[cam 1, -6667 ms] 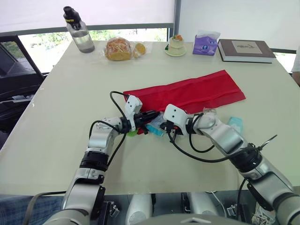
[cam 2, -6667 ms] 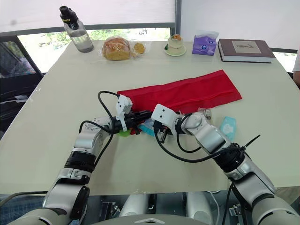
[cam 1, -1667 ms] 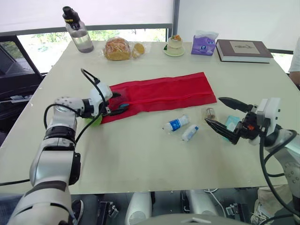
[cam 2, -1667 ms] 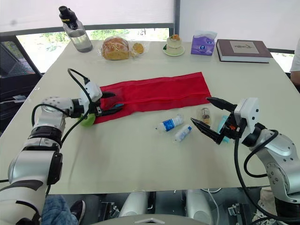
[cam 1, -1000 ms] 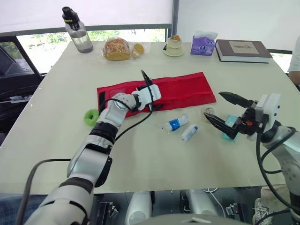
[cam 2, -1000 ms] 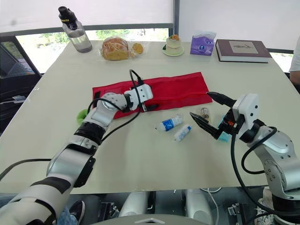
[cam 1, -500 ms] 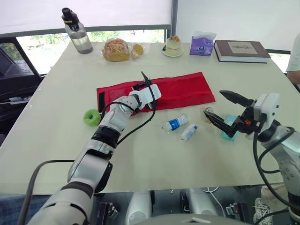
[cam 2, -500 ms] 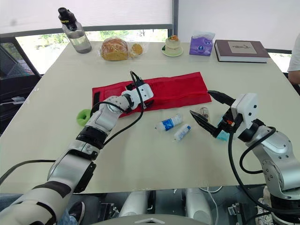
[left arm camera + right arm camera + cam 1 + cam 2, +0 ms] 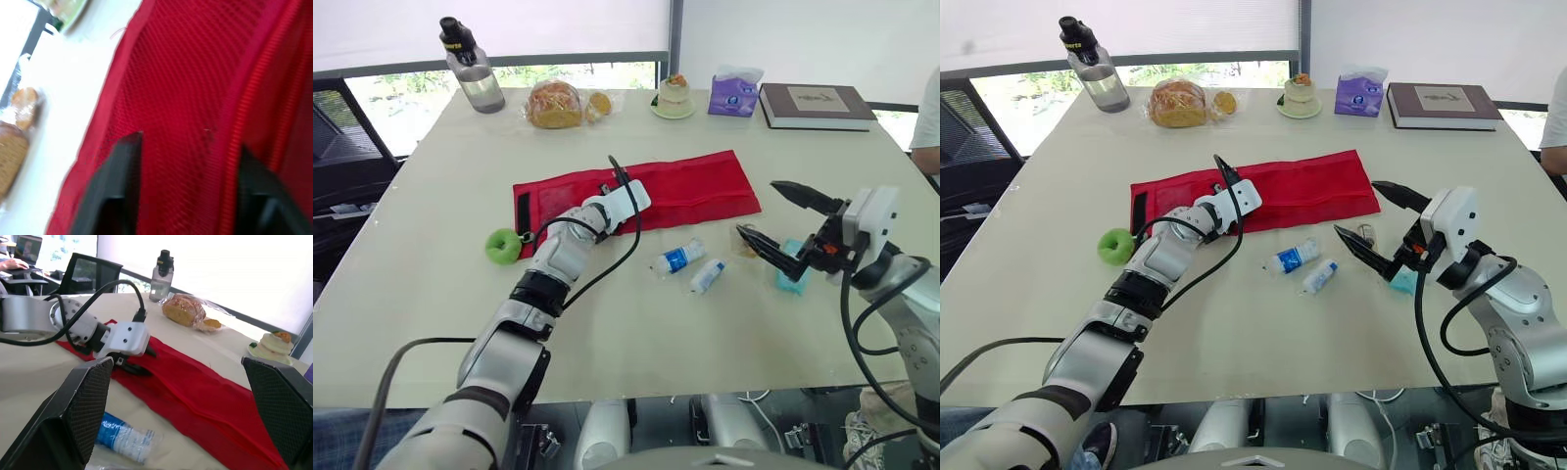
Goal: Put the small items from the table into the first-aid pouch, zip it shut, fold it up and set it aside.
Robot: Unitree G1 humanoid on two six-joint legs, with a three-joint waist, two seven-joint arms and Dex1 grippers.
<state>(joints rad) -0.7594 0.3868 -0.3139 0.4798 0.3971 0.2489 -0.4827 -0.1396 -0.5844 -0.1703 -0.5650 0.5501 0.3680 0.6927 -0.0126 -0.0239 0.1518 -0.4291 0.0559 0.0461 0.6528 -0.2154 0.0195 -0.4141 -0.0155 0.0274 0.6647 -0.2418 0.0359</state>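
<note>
The near surface (image 9: 636, 333) in front of the two bottles (image 9: 678, 258) lies bare and open to either hand. A free strip runs between the pouch (image 9: 695, 186) and the far-edge row from flask (image 9: 470, 61) to book (image 9: 818, 103). The left arm (image 9: 558, 264) crosses the near-left side, with a green roll (image 9: 502, 245) beside it.

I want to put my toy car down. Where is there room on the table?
Bare table runs along the near edge, in front of the small bottles, and on the left between the water bottle and green roll. It's crowded around the red pouch and by the bread.
</note>
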